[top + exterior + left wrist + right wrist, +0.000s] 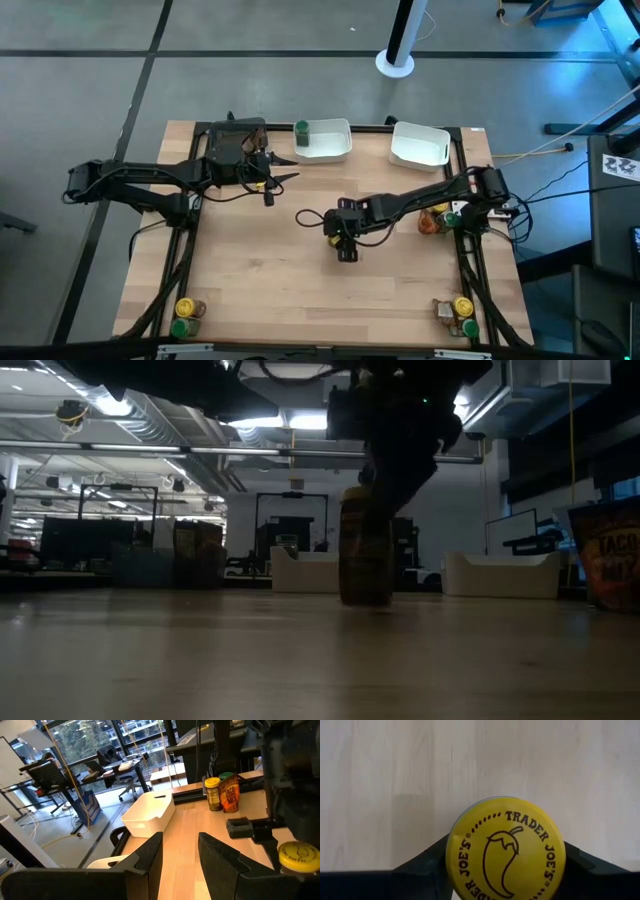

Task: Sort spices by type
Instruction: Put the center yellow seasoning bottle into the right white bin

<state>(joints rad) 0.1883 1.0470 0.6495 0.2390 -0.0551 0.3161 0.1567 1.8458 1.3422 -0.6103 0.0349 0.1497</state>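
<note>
The right gripper (346,252) sits over the middle of the table (270,280) and holds a yellow-lidded jar (505,848) between its two dark fingers (420,870). The jar is held upright just above the wood. Its lid is round and bright yellow, with a chili pepper drawn on it and the words "TRADER JOE'S" around the edge.

The left gripper (285,167) is farther back from that jar, near a white tray (335,140). Its fingers are spread apart and hold nothing. A green-lidded jar (302,131) stands in that tray. A second white tray (418,146) lies beside it.
</note>
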